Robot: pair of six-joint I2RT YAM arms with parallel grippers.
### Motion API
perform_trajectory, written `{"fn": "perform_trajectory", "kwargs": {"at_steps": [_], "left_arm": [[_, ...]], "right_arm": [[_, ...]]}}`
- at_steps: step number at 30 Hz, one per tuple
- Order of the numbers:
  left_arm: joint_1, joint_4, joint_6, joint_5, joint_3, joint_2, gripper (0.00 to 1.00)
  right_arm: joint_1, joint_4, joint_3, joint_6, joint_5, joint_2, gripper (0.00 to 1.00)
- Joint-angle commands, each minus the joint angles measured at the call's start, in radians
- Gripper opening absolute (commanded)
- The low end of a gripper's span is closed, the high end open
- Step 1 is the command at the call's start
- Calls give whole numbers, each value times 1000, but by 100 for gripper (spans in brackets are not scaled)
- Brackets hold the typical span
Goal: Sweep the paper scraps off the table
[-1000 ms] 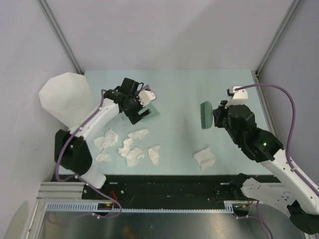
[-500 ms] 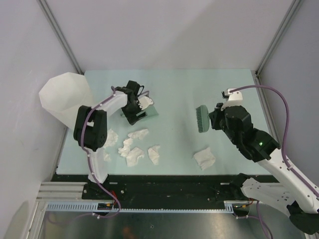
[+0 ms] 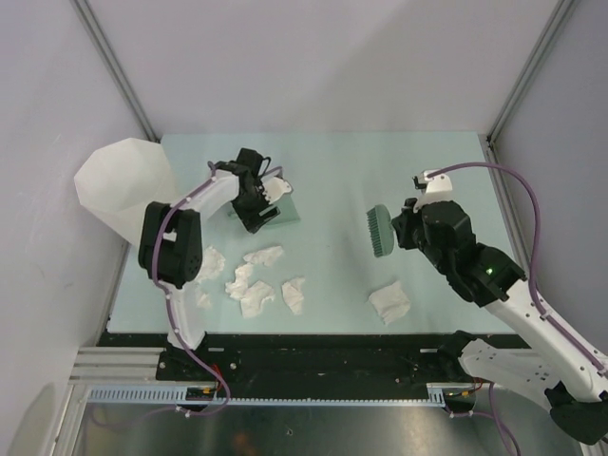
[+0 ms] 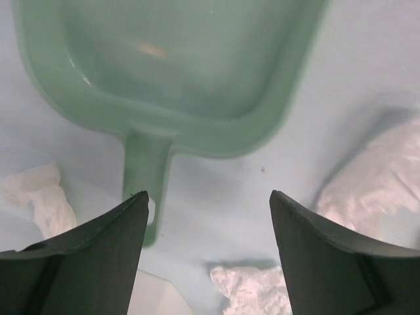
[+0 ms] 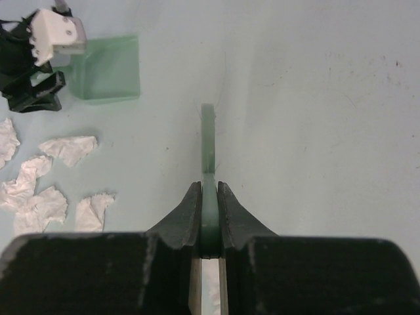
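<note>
Top external view: the scraps (image 3: 252,285) lie bunched on the table (image 3: 332,161) at its near left, in front of the left arm. One more scrap (image 3: 389,302) sits apart, near the front edge toward the right. A tall white bin (image 3: 123,185) stands at the table's left edge.

The left gripper (image 3: 264,220) is down over a green dustpan (image 3: 288,214), just behind the bunch of scraps. From the left wrist, its jaws stand wide apart and hold nothing. The dustpan (image 4: 177,65) lies flat ahead of them with its handle (image 4: 144,177) pointing back toward the left finger (image 4: 98,256). The handle's end sits right at that fingertip, though I can't tell whether the two touch. Scraps show to either side and just below the open gap.

The right gripper (image 3: 397,231) sits over the middle right of the table, clamped on a green brush (image 3: 380,231). The brush is behind the lone scrap and well apart from the dustpan. From the right wrist, the two fingers (image 5: 190,216) are pressed tight on the brush (image 5: 208,144), seen edge-on and pointing away. The dustpan (image 5: 108,75) and the bunched scraps (image 5: 46,190) are off to its left.
</note>
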Motion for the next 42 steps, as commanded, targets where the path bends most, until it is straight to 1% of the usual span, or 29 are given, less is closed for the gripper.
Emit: {"fn": "perform_trajectory", "kwargs": {"at_steps": [1, 2, 4, 8, 13, 18, 22, 23, 24, 26, 27, 29, 31, 32, 33, 36, 37, 40, 41, 42], "left_arm": [[-13, -22, 48, 188, 9, -203, 80], [-8, -22, 55, 199, 10, -235, 83], [12, -20, 65, 196, 32, -235, 88], [55, -25, 75, 115, 98, -128, 94], [91, -39, 99, 41, 142, -13, 96], [95, -52, 130, 107, 96, 0, 96], [95, -55, 112, 79, 116, 62, 95], [95, -52, 95, 72, 138, 79, 93], [96, -54, 89, 69, 148, 90, 85], [96, -57, 79, 73, 158, 104, 72], [95, -57, 82, 78, 153, 102, 61], [95, -60, 101, 89, 124, 84, 51], [95, -62, 115, 76, 104, 69, 25], [95, -62, 102, 67, 93, 52, 6], [95, -62, 87, 66, 95, 41, 0], [95, -60, -2, 95, 109, -48, 0], [95, -60, -72, 105, 125, -78, 0], [90, -59, -172, 115, 153, -204, 0], [87, -59, -218, 119, 159, -282, 0], [85, -59, -240, 118, 168, -321, 0]], "right_arm": [[-4, 69, 4, -21, -21, 18, 0], [-6, 72, 4, -21, -23, 22, 0], [-4, 81, 2, -24, -30, 33, 0], [-6, 92, 2, -27, -35, 47, 0], [-7, 77, -2, -22, -32, 44, 0], [-6, 61, -2, -19, -24, 35, 0], [-6, 66, -2, -18, -23, 33, 0], [-7, 67, -2, -18, -24, 33, 0], [-7, 69, -2, -15, -30, 33, 0], [-6, 70, -2, -12, -32, 33, 0], [-6, 69, -2, -10, -35, 30, 0], [-6, 67, -2, -9, -33, 26, 0], [-6, 63, -2, -7, -29, 15, 0], [-6, 64, -2, -7, -29, 13, 0], [-7, 69, -2, -4, -32, 10, 0], [-6, 92, -2, 4, -49, 10, 0], [-3, 104, -2, 13, -52, 19, 0], [10, 214, -2, 22, -93, 59, 0], [14, 310, -2, 22, -125, 102, 0], [19, 369, -2, 27, -147, 123, 0]]}}
